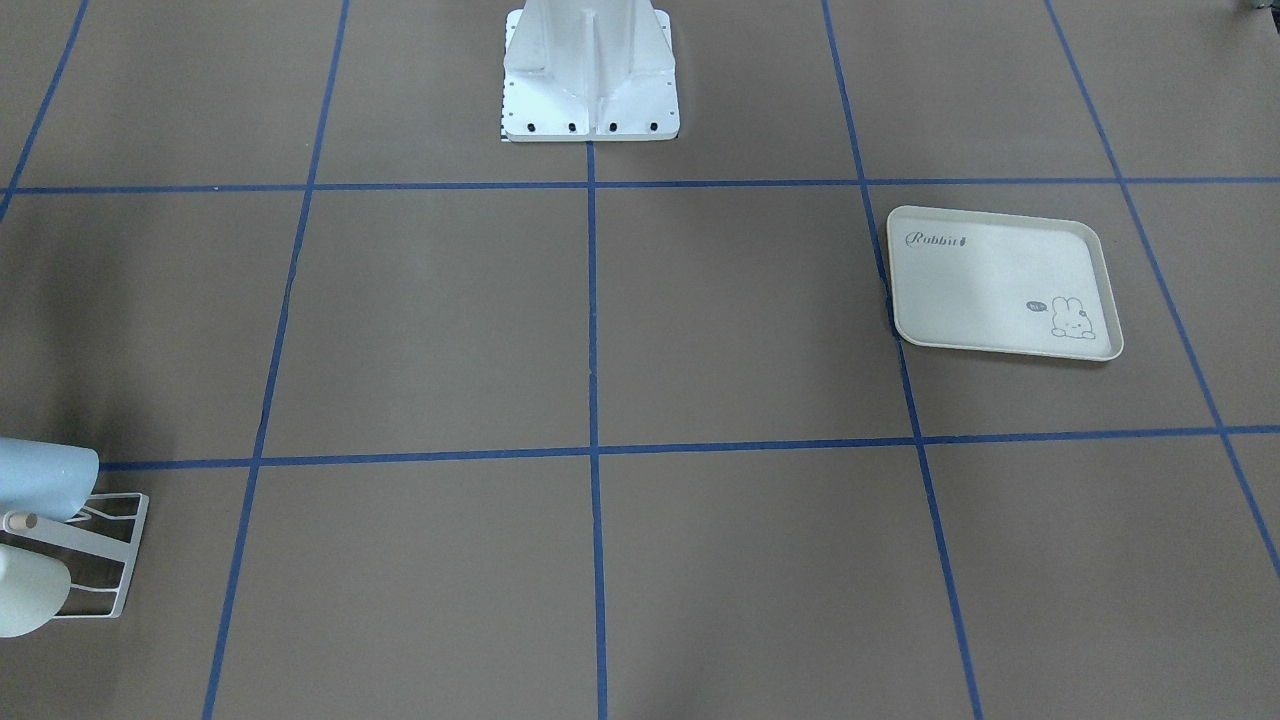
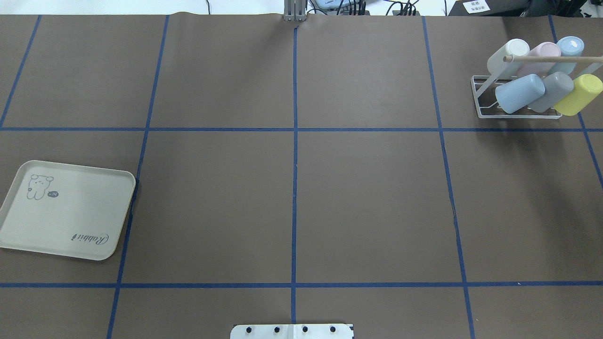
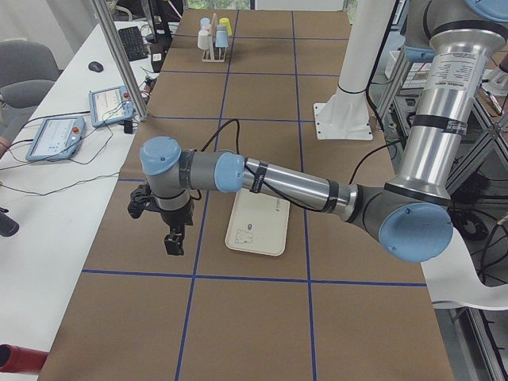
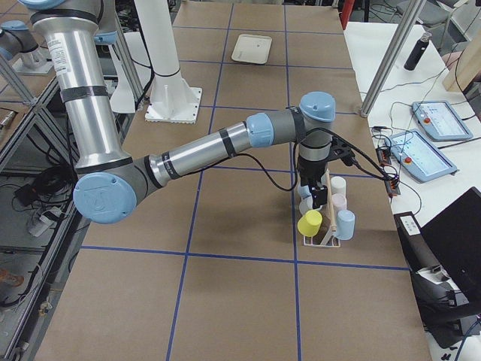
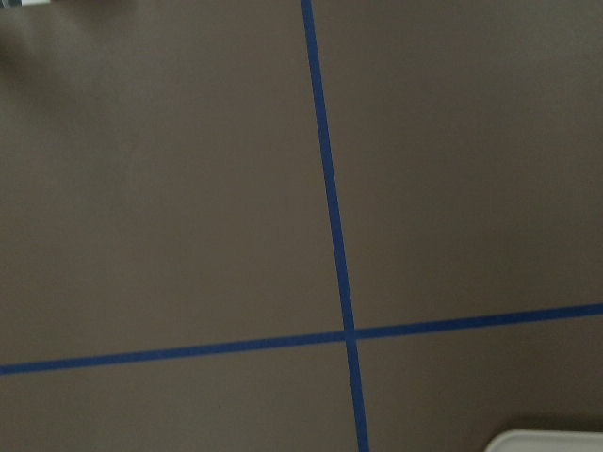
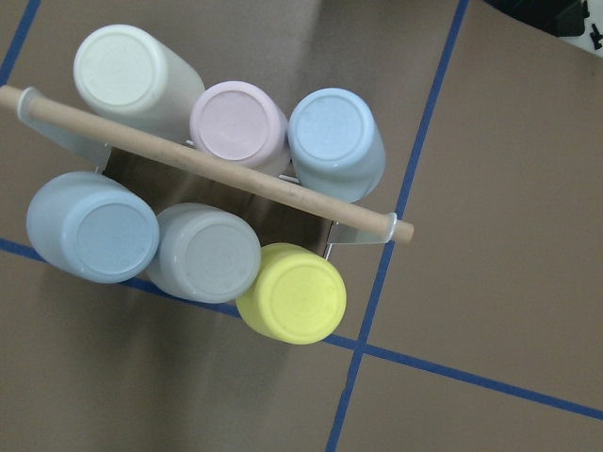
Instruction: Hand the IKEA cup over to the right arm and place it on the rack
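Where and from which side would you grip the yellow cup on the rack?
Probably across its wall near the upturned base, from above on the outer side: the yellow cup sits mouth-down, tilted outward at the row's end, the grey cup crowding only one flank.

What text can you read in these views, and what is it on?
"Rabbit": script print on the cream tray, in one corner.
Speech bubble beside the tray's rabbit drawing: too small to read.
White paper label at the overhead view's top right: too small to read.
Cups on the rack: no text visible.
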Robot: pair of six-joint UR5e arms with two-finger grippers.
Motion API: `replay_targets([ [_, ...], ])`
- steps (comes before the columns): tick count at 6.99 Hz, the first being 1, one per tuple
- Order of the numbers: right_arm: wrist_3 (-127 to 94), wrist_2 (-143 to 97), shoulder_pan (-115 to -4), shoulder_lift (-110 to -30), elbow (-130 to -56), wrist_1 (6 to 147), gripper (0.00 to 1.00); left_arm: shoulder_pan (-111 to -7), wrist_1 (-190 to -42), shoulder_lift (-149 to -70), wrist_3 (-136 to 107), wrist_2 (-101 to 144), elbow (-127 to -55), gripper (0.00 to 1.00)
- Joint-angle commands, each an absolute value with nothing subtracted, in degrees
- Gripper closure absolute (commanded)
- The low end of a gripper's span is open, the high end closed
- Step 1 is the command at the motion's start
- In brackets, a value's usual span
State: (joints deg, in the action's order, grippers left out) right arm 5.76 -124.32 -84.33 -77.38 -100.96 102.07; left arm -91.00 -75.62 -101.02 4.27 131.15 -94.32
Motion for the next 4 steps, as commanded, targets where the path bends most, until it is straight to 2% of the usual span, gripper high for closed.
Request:
replay_targets([
  [1, 6.59, -124.98, -83.15, -77.43, -100.54, 102.57, 0.0, -90.88, -74.26, -94.08, 4.4, 135.08, -102.26, 0.0],
  [4, 6.33, -124.36, -82.44, -79.79, -99.94, 102.22, 0.0, -90.71, -74.7, -91.24, 3.52, 135.18, -104.58, 0.0],
])
